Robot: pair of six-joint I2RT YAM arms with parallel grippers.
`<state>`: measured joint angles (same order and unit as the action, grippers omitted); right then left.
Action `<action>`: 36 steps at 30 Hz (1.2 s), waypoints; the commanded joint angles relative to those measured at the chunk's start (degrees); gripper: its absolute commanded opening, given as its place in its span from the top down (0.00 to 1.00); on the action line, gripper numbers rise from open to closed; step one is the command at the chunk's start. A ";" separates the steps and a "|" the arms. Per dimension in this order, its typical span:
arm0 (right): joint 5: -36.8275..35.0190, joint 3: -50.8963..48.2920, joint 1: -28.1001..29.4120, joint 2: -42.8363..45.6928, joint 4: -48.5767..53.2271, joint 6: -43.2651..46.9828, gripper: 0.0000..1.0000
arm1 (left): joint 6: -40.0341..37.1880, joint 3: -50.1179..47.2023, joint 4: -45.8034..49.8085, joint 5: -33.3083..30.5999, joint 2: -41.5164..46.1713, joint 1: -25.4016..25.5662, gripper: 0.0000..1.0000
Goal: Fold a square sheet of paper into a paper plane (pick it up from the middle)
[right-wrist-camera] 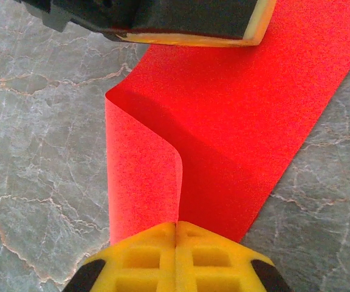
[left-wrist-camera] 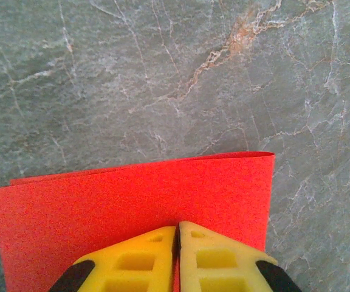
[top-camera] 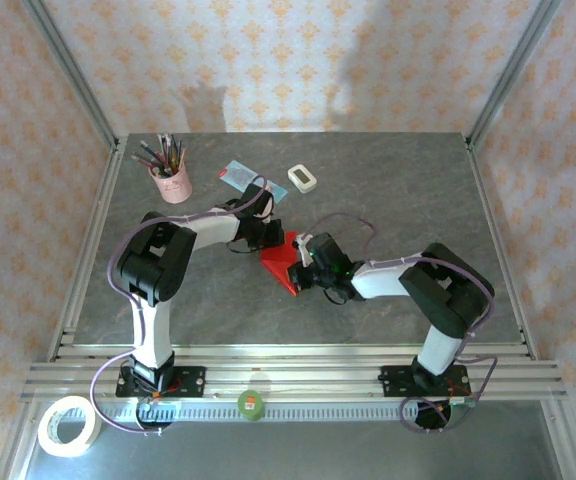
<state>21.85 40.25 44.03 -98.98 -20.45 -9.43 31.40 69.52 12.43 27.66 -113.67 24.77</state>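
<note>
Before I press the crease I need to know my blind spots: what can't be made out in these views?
- Left wrist: the left gripper covers the near edge of the paper; pinched layers can't be counted.
- Right wrist: the left gripper hides the paper's far end, the right gripper its near corner.
- Top view: both grippers cover parts of the paper; its full outline is hidden.

Red square sheet of paper (top-camera: 278,267) folded over loosely; fold curved, uncreased.

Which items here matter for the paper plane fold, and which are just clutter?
Job: red square sheet of paper, left gripper and right gripper, both shut on it.
Lying about: pink cup of pens, light blue card, white block, white tape roll, green roll.
</note>
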 commanded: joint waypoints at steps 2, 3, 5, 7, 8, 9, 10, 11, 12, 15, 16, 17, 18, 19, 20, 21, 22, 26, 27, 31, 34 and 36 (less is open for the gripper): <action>-1.28 1.24 -0.35 -0.77 0.80 -0.06 0.98 | -1.12 -0.89 3.76 -0.68 -2.88 0.86 0.88; -1.28 1.24 -0.35 -0.86 0.79 -0.04 0.98 | -1.09 -0.92 3.68 -0.67 -2.88 0.81 0.88; -1.21 1.24 -0.35 -1.03 0.95 -0.05 0.98 | -1.09 -0.95 3.66 -0.68 -2.94 0.85 0.88; -1.24 1.21 -0.35 -1.13 1.03 -0.04 0.98 | -1.09 -0.92 3.66 -0.68 -2.97 0.82 0.88; -1.19 1.30 -0.35 -1.17 1.18 -0.01 0.98 | -1.14 -0.96 3.66 -0.68 -2.98 0.83 0.88; -1.23 1.32 -0.35 -1.30 1.20 0.00 0.98 | -1.10 -0.96 3.66 -0.64 -2.99 0.83 0.88; -1.19 1.41 -0.35 -1.39 1.20 0.07 0.98 | -1.08 -0.95 3.66 -0.71 -2.96 0.83 0.88; -1.20 1.41 -0.35 -1.51 1.31 0.02 0.98 | -1.08 -0.91 3.66 -0.68 -2.96 0.80 0.88; -1.20 1.50 -0.35 -1.68 1.43 0.03 0.98 | -1.04 -0.92 3.66 -0.68 -2.96 0.80 0.88; -1.36 1.59 -0.34 -1.91 1.62 0.05 0.98 | -1.08 -0.87 3.83 -0.72 -3.05 0.81 0.88; -1.29 1.67 -0.35 -2.00 1.70 0.07 0.97 | -1.08 -0.87 3.84 -0.70 -3.04 0.87 0.88; -1.39 1.67 -0.35 -2.08 1.77 0.07 0.98 | -1.10 -0.88 3.89 -0.76 -3.05 0.81 0.88; -1.41 1.67 -0.35 -2.09 1.86 0.01 0.98 | -1.08 -0.91 3.88 -0.72 -3.04 0.83 0.88; -1.46 1.67 -0.35 -2.11 1.98 0.04 0.98 | -1.08 -0.87 3.83 -0.72 -3.05 0.87 0.88; -1.54 1.67 -0.35 -2.14 2.14 0.05 0.98 | -1.08 -0.88 3.84 -0.76 -3.05 0.87 0.88; -1.63 1.67 -0.35 -2.23 2.30 0.03 0.98 | -0.99 -0.87 3.82 -0.77 -3.01 0.81 0.88; -1.63 1.67 -0.35 -2.18 2.50 0.04 0.98 | -0.99 -0.83 3.83 -0.75 -2.99 0.88 0.88; -1.80 1.43 -0.35 -2.14 3.06 -0.17 0.98 | -0.90 0.28 4.38 -0.83 -2.17 0.82 0.88; -1.77 1.41 -0.35 -2.10 3.20 -0.28 0.98 | -0.61 0.59 4.25 -0.77 -1.44 0.84 0.87; -1.84 1.20 -0.39 -1.94 3.51 -0.62 0.98 | 1.69 1.56 3.21 -1.93 3.24 0.43 0.81; -1.72 1.24 -0.35 -1.94 3.65 -1.00 0.98 | 4.92 0.49 1.31 -3.22 8.26 -0.28 0.73; -1.75 1.32 -0.35 -1.97 3.61 -1.05 0.98 | 6.90 -1.53 -0.20 -3.93 10.92 -0.68 0.69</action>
<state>21.82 40.71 44.03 -100.05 -19.70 -9.65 34.61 69.30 13.39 26.28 -108.73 24.75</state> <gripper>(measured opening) 0.052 0.302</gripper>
